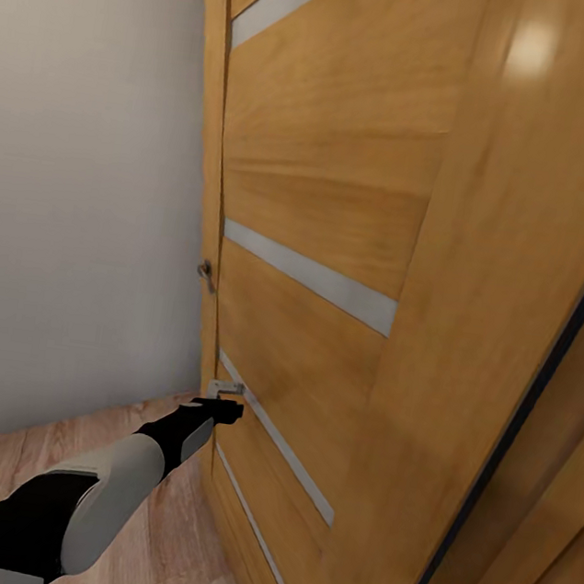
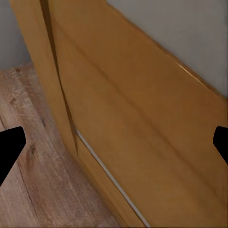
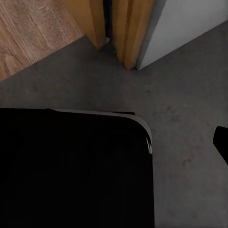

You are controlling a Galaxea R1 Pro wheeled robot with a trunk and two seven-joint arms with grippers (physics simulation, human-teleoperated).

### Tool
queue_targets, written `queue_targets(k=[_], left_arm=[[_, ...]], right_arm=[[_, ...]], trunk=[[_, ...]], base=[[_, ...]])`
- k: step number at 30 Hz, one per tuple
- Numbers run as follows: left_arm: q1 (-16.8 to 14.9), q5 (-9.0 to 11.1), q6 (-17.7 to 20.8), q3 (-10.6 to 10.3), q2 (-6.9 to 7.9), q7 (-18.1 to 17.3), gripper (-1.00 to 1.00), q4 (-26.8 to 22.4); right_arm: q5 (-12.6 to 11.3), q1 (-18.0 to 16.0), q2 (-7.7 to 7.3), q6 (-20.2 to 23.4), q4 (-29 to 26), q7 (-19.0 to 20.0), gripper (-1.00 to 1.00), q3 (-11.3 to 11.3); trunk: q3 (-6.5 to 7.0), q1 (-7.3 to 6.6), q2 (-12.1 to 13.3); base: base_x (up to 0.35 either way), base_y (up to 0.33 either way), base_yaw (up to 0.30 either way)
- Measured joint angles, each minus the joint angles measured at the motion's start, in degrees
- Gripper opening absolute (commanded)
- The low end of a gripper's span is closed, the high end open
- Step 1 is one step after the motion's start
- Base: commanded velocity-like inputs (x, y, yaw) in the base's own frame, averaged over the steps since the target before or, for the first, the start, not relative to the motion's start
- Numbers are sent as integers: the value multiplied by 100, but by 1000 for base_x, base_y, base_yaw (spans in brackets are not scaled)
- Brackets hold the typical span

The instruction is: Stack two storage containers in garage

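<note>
Head view: a tall wooden door (image 1: 332, 270) with horizontal pale inlay strips (image 1: 308, 278) is seen close up, filling the right and centre of the scene. A small metal handle (image 1: 205, 272) is set at its left edge, against the door frame (image 1: 208, 132). A plain pale wall (image 1: 74, 187) stands to the left, and light wood-plank flooring (image 1: 173, 545) lies below it. The left arm (image 1: 105, 498) is stretched forward from the near left, and the left gripper (image 1: 223, 403) is held at the lower part of the door, right by the frame (whether it touches the wood cannot be told). How its fingers stand is not resolved here.

Left wrist view: the same door panel (image 2: 142, 123) is seen from close by, with a thin pale strip (image 2: 107, 173) near its lower edge and plank flooring (image 2: 33, 180) beside it. The two dark fingertips (image 2: 10, 145) are set wide apart at the picture's edges, with nothing between them, so the left gripper is spread wide and holds nothing.

Right wrist view: dark grey speckled concrete floor (image 3: 185, 118) is seen, meeting wood-plank flooring (image 3: 33, 33) at a threshold where wooden door posts (image 3: 130, 28) and a pale wall (image 3: 185, 23) stand. A large black rounded body (image 3: 71, 171) covers much of the near part. One dark fingertip (image 3: 221, 142) of the right gripper is seen; whether that gripper is spread or closed cannot be told. None of the views brings a storage container into sight.
</note>
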Motion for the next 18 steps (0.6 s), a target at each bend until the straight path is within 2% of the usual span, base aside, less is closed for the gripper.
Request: queue_targets(k=[18], left_arm=[[0,0,0,1,0,0,100,0]], right_arm=[[0,0,0,-13,0,-3,100,-1]], trunk=[[0,0,0]], base=[[0,0,-1]])
